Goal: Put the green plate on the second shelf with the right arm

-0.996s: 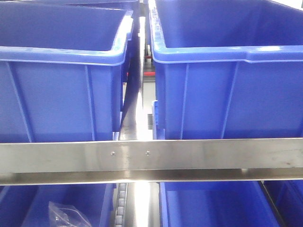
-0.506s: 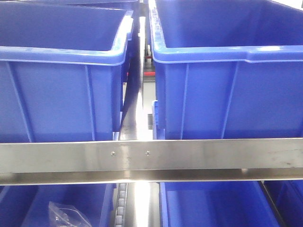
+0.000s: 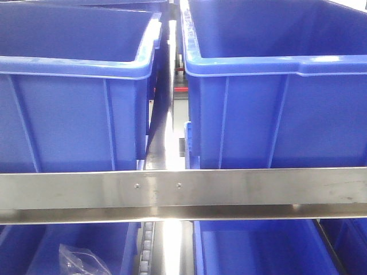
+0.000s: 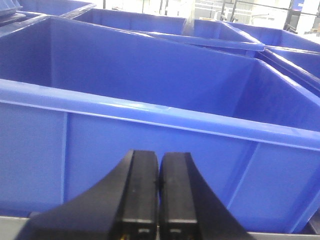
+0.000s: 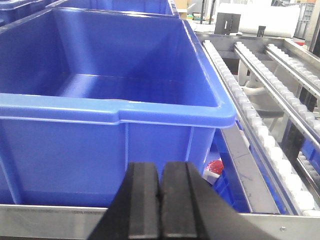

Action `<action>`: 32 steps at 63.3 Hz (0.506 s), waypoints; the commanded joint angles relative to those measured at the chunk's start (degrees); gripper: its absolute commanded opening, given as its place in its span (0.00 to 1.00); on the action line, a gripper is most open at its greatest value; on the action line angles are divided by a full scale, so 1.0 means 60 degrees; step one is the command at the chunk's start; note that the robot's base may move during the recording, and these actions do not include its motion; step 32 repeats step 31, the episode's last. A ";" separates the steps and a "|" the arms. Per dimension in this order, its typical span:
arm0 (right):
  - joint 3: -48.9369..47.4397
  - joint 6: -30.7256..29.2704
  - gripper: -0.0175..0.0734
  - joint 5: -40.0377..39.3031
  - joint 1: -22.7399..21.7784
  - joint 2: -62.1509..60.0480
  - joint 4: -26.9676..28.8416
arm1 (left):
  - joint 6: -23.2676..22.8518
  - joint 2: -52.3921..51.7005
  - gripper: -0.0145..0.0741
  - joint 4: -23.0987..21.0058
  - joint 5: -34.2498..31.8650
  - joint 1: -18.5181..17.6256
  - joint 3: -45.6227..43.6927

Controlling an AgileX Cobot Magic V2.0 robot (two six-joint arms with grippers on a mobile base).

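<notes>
The green plate is out of view in every frame. My left gripper [image 4: 158, 156] is shut with nothing between its black fingers, facing the front wall of a blue bin [image 4: 150, 145]. My right gripper [image 5: 160, 167] is also shut and empty, pointing at the front wall of another blue bin [image 5: 100, 150] just above a steel shelf rail [image 5: 50, 220]. Neither gripper shows in the front view.
Two big blue bins [image 3: 69, 114] [image 3: 275, 109] stand side by side on a steel rail [image 3: 183, 192]. More blue bins [image 3: 258, 252] sit on the level below, one holding a clear plastic bag [image 3: 80, 260]. Roller tracks [image 5: 265, 100] run to the right; a red-and-white object [image 5: 214, 167] lies below.
</notes>
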 commanded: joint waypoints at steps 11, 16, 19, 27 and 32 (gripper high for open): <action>-0.0161 -0.0059 0.25 -0.0881 -0.0004 -0.0095 0.0015 | -0.0032 -0.0155 0.31 -0.0078 -0.0835 -0.0067 0.0390; -0.0161 -0.0059 0.25 -0.0881 -0.0004 -0.0095 0.0015 | -0.0032 -0.0155 0.31 -0.0078 -0.0835 -0.0067 0.0390; -0.0161 -0.0059 0.25 -0.0881 -0.0004 -0.0095 0.0015 | -0.0032 -0.0155 0.31 -0.0078 -0.0835 -0.0067 0.0390; -0.0161 -0.0059 0.25 -0.0881 -0.0004 -0.0095 0.0015 | -0.0032 -0.0155 0.31 -0.0078 -0.0835 -0.0067 0.0390; -0.0161 -0.0059 0.25 -0.0881 -0.0004 -0.0095 0.0015 | -0.0032 -0.0155 0.31 -0.0078 -0.0835 -0.0067 0.0390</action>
